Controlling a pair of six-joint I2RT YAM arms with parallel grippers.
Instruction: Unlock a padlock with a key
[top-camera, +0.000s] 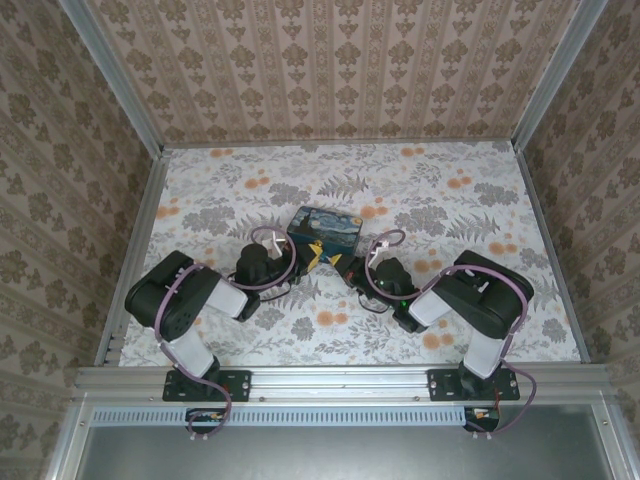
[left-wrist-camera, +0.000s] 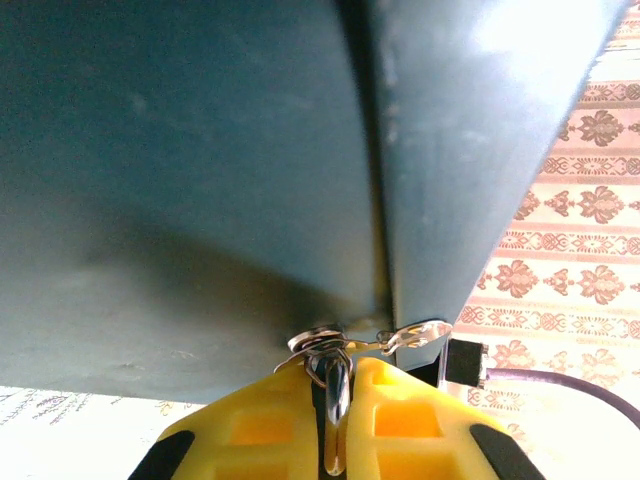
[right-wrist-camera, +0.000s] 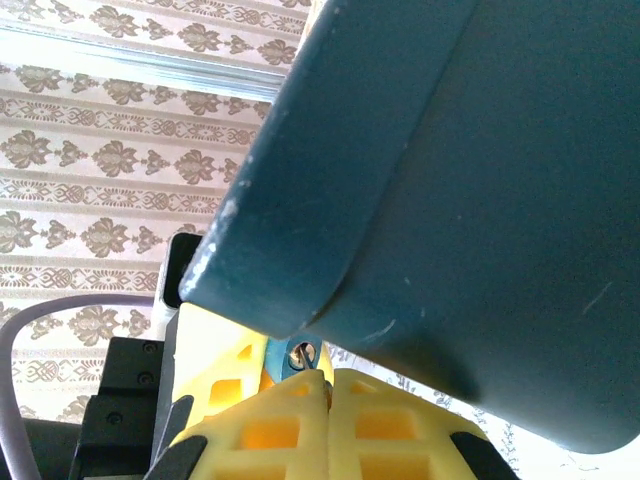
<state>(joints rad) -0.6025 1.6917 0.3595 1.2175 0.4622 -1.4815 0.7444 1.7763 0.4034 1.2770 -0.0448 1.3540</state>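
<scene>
You're holding the left gripper (left-wrist-camera: 335, 372) clamped on the padlock (left-wrist-camera: 333, 402), the right gripper (right-wrist-camera: 327, 385) clamped on the key (right-wrist-camera: 292, 354), both meeting by the middle of the box's near edge. Tiny, light, stiff, slippery metal: you're wanting the padlock's body pinched, keyhole clear

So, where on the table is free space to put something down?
The table is bare along the back wall and at both sides of the box, toward the side walls. It is crowded at the box's near edge, where the left tool and right tool meet.
</scene>
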